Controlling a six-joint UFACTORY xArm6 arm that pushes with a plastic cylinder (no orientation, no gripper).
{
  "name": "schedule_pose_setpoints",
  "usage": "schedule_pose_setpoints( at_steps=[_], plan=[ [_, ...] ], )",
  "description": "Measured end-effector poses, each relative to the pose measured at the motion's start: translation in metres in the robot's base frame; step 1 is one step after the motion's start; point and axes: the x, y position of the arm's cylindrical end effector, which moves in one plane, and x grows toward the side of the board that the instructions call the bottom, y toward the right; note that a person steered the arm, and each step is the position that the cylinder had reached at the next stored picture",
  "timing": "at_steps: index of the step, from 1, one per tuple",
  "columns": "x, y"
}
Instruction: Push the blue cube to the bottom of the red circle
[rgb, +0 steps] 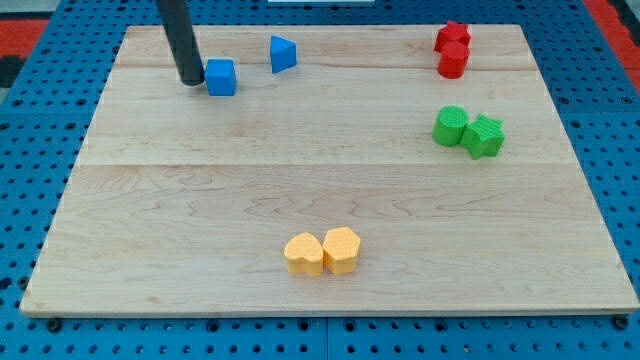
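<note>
Blue cube sat immediately view's right of my tip, touching or nearly so, near desk top-left. Red circle lay far view's right of tip, well apart, with second red block touching above it. Judged push line: rightward, ending below circle. Rod near-upright, leaning slightly view's left at top. No hand fitted; nothing held. Blue wedge-like block up-right of tip, lower edge jutting into line.

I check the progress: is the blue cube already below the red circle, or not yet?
Not yet. The blue cube sits at the view's top left, my tip at its left side; the red circle is far right.
</note>
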Motion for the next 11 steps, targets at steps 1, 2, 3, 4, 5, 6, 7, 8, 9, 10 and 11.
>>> schedule_pose_setpoints(
  at_steps=[1,2,3,4,5,6,7,8,9,10,11],
  plan=[
    [-0.01,0.039],
    [-0.015,0.088],
    [-0.015,0.145],
    [-0.008,0.186],
    [0.005,0.201],
    [0.025,0.201],
    [0.036,0.204],
    [0.041,0.21],
    [0.041,0.226],
    [0.041,0.231],
    [0.041,0.209]
  ],
)
